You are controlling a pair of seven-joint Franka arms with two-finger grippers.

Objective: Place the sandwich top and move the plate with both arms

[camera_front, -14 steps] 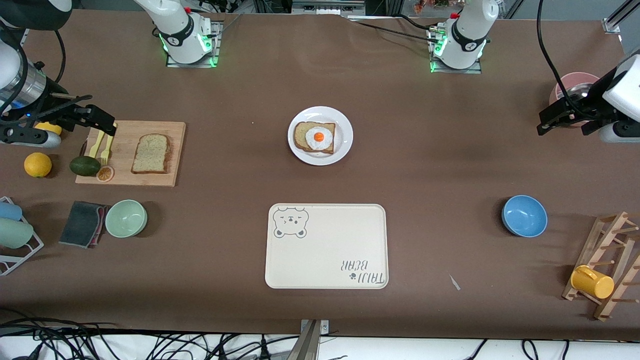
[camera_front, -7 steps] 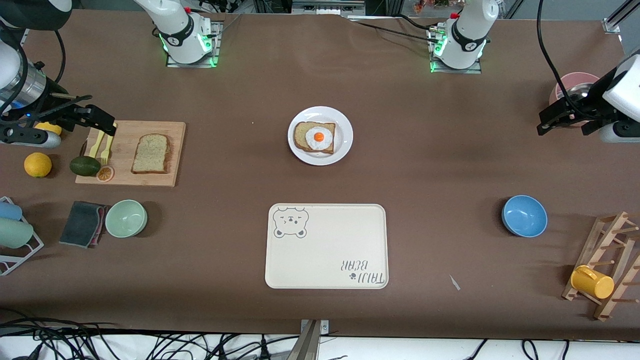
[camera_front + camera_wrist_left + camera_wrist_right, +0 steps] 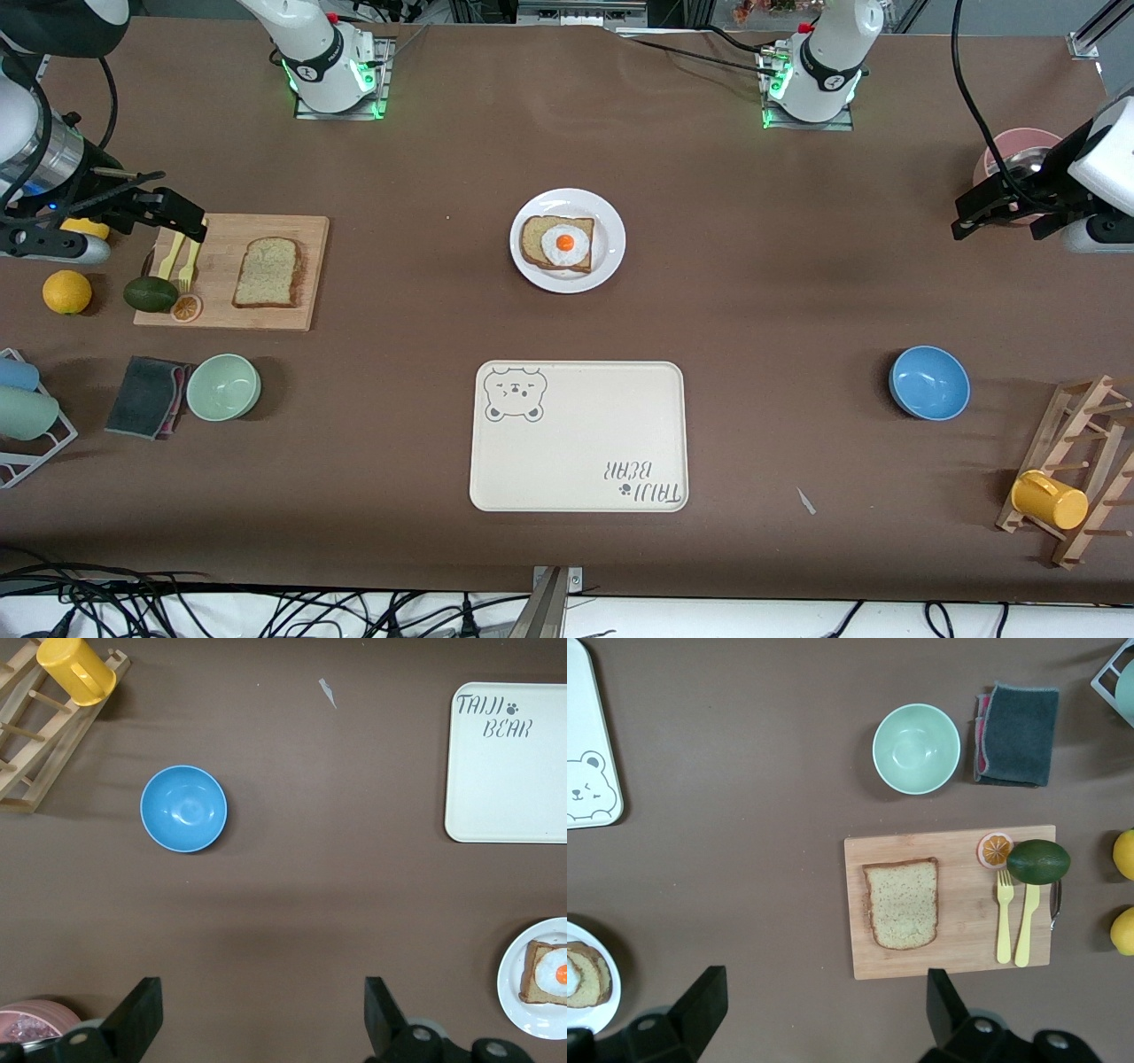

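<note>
White arms raised at table ends, pincers (image 3: 182, 220) (image 3: 974, 213) spread.

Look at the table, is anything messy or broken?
Mostly tidy. One small pale scrap lies loose on the brown table, between the bear tray and the wooden rack. On that rack, the yellow cup lies tipped sideways. Nothing looks spilled or broken.

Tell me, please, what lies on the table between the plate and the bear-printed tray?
Nothing: the front view shows only bare brown table between the plate and the tray.
</note>
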